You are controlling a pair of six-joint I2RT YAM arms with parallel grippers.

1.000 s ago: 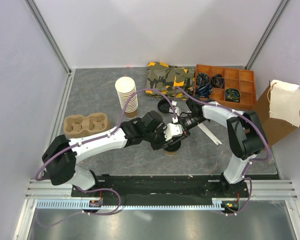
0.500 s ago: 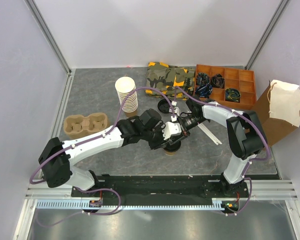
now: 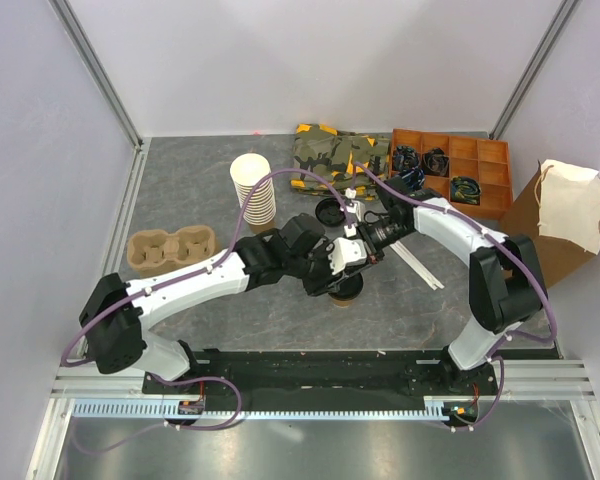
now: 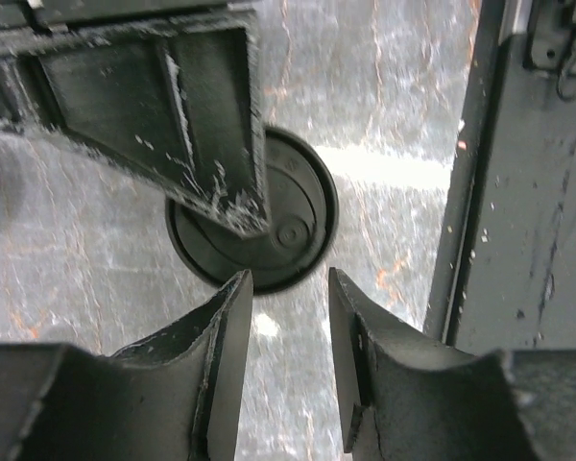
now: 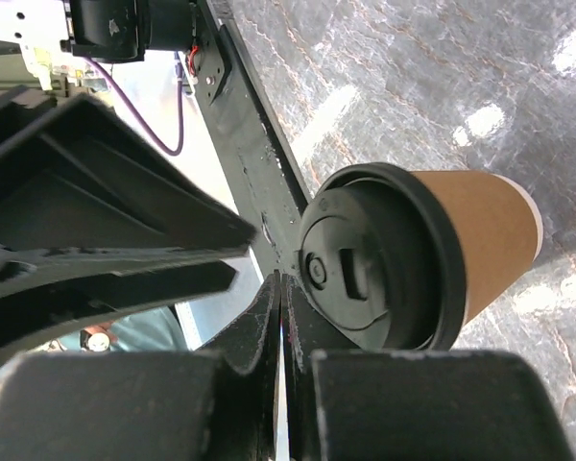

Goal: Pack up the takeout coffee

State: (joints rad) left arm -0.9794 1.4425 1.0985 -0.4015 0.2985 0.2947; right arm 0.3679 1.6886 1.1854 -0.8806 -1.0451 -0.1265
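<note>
Left gripper [image 4: 288,283] hung parted and empty over the small brown paper cup [image 5: 480,240] with a round black plastic lid [image 4: 298,221]; right gripper [image 5: 279,288], 2 fingers clenched together, hung just above its rim.

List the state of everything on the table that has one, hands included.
takeout coffee: upright, lid on, not gripped
left hand: open, above the takeout coffee
right hand: shut, empty
cup stack: upright, lidless
cup carrier: empty
loose lid: lying flat
</note>
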